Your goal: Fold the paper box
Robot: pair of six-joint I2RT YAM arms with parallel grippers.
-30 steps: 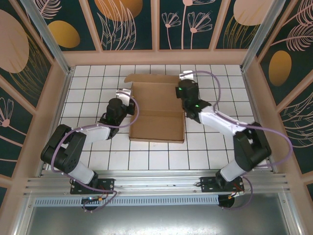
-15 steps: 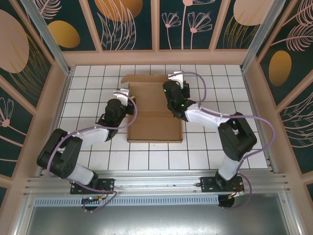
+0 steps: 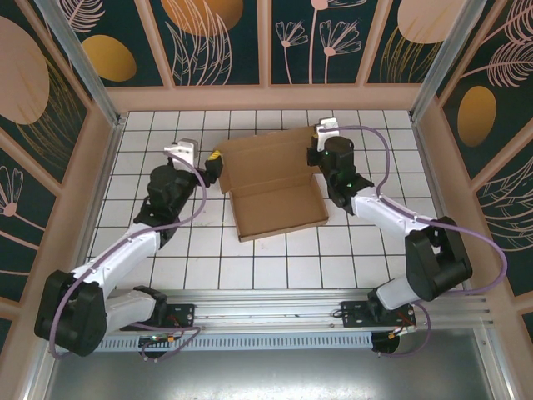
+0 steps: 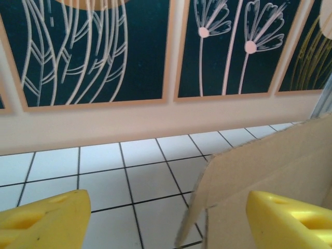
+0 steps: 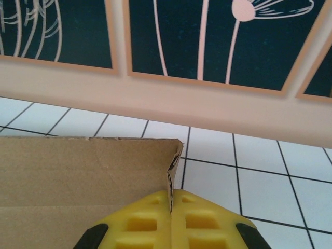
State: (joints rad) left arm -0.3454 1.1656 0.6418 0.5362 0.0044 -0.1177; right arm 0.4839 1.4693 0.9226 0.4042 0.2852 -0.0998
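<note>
Left to right, overhead view. The left gripper (image 3: 213, 162) sits just beside the left edge of the paper box (image 3: 275, 196), well above the white-tiled table (image 3: 150, 242). In the left wrist view its yellow fingers (image 4: 44, 218) stand wide apart with nothing clamped between them; an upright cardboard flap rises in the gap, close against the right-hand finger, though contact cannot be judged.

The paper box, plain brown and partly formed, lies on the tiles at the far middle of the table, turned slightly askew to the grid. Its near portion is a shallow tray with low raised walls, while its far panel stands tilted up.

The right gripper (image 3: 316, 143) meets the box at its far right corner. In the right wrist view its yellow fingers (image 5: 205, 228) are pressed together on the panel's vertical edge, pinching the cardboard just below the top corner. The patterned wall (image 5: 218, 36) lies beyond.
</note>
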